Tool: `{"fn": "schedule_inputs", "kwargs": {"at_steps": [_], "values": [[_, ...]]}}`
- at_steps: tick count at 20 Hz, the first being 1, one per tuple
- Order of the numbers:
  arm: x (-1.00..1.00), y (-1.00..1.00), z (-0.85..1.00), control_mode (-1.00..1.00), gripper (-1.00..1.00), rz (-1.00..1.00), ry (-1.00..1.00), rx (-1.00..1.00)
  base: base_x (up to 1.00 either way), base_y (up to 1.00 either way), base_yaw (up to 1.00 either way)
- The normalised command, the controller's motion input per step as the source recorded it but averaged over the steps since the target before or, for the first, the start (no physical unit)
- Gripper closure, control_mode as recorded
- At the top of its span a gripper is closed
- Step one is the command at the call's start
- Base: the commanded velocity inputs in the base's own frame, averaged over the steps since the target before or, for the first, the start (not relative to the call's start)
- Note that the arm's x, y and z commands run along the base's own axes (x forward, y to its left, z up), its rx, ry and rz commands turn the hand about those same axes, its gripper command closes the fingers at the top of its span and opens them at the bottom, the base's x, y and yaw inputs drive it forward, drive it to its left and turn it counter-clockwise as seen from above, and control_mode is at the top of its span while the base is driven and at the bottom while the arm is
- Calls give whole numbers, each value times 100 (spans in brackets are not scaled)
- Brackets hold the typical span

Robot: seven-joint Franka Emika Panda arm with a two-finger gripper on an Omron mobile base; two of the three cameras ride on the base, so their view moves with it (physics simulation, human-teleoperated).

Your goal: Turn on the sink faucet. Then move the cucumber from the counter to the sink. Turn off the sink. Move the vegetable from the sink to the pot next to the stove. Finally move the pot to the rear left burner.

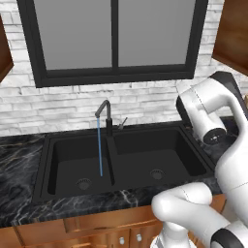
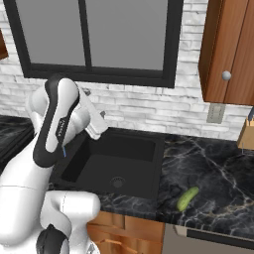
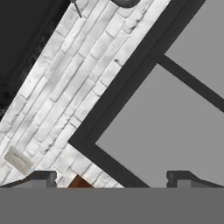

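Gripper wide open, empty, aimed up at the brick wall and dark-framed window. Slim black gooseneck faucet runs water into the black double-basin sink. Small yellowish-green cucumber lies on the glossy black marble counter, just right of the sink, long axis diagonal; hand must swing right and down.

I am working in a home kitchen. A black double-basin sink sits in a black marble counter over brown wooden cabinets. Behind the sink rise a white brick wall and a dark-framed window. To the right of the sink hangs a wooden wall cupboard, with a knife block below it.
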Motion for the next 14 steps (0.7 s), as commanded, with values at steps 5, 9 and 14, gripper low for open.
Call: {"fn": "schedule_inputs", "kwargs": {"at_steps": [5,9,14], "values": [[-53,15,53,-100,-100,-14,24,43,0,0,0],[-57,17,59,-100,-100,-11,22,42,0,0,0],[-50,12,29,-100,-100,-8,15,45,0,0,0]]}}
